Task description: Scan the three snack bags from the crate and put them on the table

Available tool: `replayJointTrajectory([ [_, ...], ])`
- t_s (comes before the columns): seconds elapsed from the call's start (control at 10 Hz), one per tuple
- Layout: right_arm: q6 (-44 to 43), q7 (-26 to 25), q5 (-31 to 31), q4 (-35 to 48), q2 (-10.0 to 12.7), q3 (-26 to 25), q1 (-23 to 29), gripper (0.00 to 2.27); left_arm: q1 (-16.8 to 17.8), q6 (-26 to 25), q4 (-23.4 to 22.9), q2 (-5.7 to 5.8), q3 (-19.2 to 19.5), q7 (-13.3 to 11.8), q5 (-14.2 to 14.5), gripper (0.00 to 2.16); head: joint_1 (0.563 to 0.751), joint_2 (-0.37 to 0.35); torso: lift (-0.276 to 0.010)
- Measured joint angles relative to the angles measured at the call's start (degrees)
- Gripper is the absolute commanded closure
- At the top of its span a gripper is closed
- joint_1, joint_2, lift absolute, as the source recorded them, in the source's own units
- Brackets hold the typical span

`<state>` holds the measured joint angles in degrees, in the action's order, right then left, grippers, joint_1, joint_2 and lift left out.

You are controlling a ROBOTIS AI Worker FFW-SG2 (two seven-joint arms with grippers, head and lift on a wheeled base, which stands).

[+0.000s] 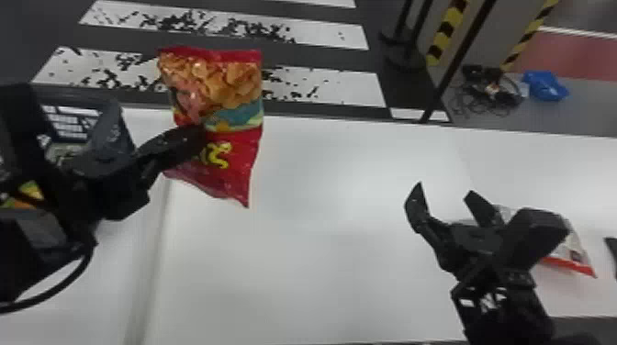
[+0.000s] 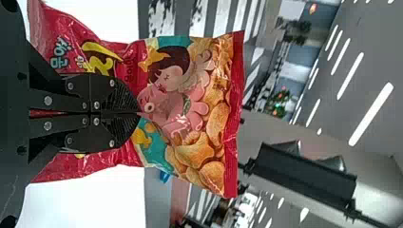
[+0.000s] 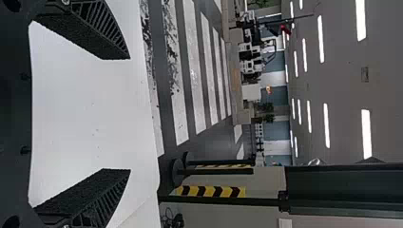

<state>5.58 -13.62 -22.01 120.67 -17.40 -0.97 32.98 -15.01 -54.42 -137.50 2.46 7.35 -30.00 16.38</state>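
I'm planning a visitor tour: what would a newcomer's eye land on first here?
Probably the bright red bag, held up in the left gripper, to the right of the crate. Next, perhaps, the open right gripper over the right part of the white table, with a paler bag on it, partly hidden by that gripper.

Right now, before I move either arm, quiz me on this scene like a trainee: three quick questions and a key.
1. What does the left gripper hold? a) a crate; b) a red snack bag; c) nothing.
2. True or false: the right gripper's fingers stand apart.
3. Fill in: the pale, red-edged bag lies toward the robot's ____ side of the table.

Key: 1 b; 2 true; 3 right.
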Motion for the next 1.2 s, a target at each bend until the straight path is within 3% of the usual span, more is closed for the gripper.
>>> replayJointTrajectory([
  [0.1, 0.01, 0.00, -0.17, 0.03, -0.03, -0.23, -0.18, 0.01, -0.02, -0.03, 1.85, 0.28, -3.40, -2.76, -0.97, 1.89, 0.695, -0.232, -0.094],
  [0.2, 0.01, 0.00, -0.50, 0.22, -0.12, -0.56, -0.39, 0.01, 0.01, -0.04, 4.45, 0.87, -7.88, -3.93, -2.65, 1.89, 0.695, -0.287, -0.094],
  [0.4, 0.12, 0.00, -1.28, 0.75, -0.26, -1.39, -0.74, 0.01, 1.03, 0.16, 11.44, 1.13, -17.37, -4.52, -6.85, 1.89, 0.695, -0.350, -0.094],
  [0.6, 0.50, 0.06, -2.11, 1.33, -0.35, -2.23, -0.89, 0.01, 4.28, 1.73, 19.34, 0.56, -25.66, -5.30, -10.33, 1.89, 0.695, -0.350, -0.094],
  [0.7, 0.53, 0.09, -2.79, 1.70, -0.35, -2.73, -0.85, 0.01, 6.19, 2.62, 22.79, -0.42, -28.75, -5.38, -11.43, 1.89, 0.695, -0.350, -0.094],
  [0.8, 0.53, 0.10, -3.45, 2.22, -0.35, -3.19, -0.78, 0.01, 7.90, 2.90, 25.84, -1.89, -30.80, -5.15, -12.75, 1.89, 0.695, -0.350, -0.094],
  [0.9, 0.54, 0.54, -4.16, 2.79, -0.34, -3.66, -0.67, 0.01, 9.57, 2.96, 28.48, -2.32, -32.62, -4.56, -13.76, 1.88, 0.695, -0.350, -0.094],
  [1.1, 0.67, 1.10, -4.95, 3.55, -0.27, -4.19, -0.50, 0.01, 12.38, 4.83, 34.65, -2.44, -34.35, -3.91, -15.42, 1.88, 0.695, -0.350, -0.094],
  [1.2, 0.67, 1.42, -5.48, 3.73, -0.26, -4.33, -0.47, 0.01, 13.41, 7.11, 37.63, -2.46, -34.82, -3.23, -15.95, 1.75, 0.695, -0.350, -0.094],
])
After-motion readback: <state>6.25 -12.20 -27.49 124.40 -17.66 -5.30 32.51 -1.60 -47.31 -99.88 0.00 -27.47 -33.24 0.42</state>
